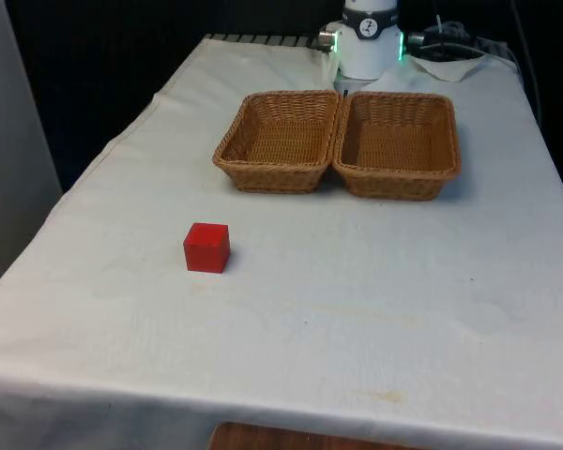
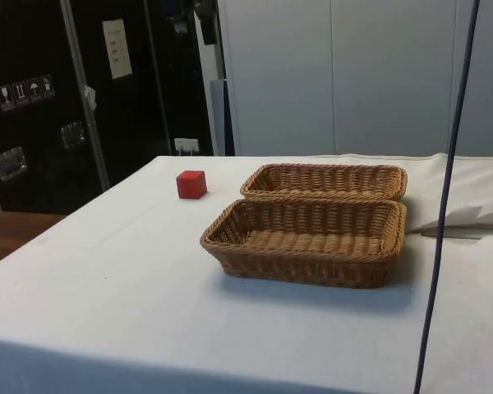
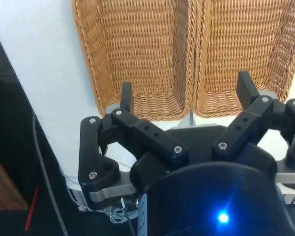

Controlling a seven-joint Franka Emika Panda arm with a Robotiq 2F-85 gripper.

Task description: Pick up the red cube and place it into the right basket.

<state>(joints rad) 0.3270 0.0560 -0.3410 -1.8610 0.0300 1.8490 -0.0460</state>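
The gripper [image 3: 184, 101] hangs with fingers wide above the baskets, so it must first reach the red cube [image 1: 206, 247].

You have a white cloth [image 1: 357, 309] draped over the table, a second wicker basket [image 1: 280, 141] on the front view's left touching its twin, dark cabinets [image 2: 66, 98] behind, a dark cable [image 2: 444, 205] hanging in the side view.
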